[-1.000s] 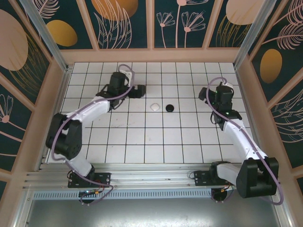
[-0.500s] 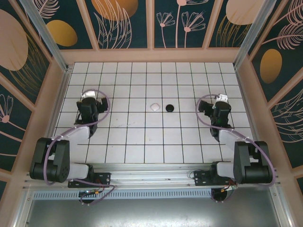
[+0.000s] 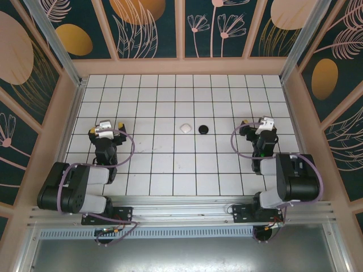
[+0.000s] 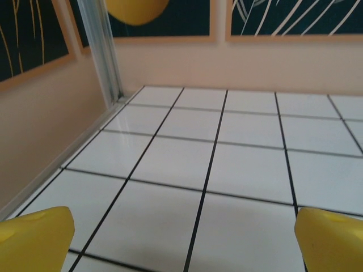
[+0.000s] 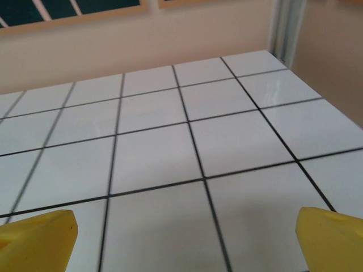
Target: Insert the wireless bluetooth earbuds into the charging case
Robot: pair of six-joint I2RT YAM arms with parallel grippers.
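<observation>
Gleaming white tiles [image 3: 164,164]; round black case [image 3: 203,129]

On the counter [image 3: 170,170], the left case [image 3: 185,128] lies just beside the right case [image 3: 203,129], between the left gripper [image 3: 106,130] and right gripper [image 3: 258,126].

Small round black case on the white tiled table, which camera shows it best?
The top external view: the small round black case sits mid-table beside a round white case, unobstructed. The left wrist and right wrist views point at white tiles off to either side of it.
</observation>
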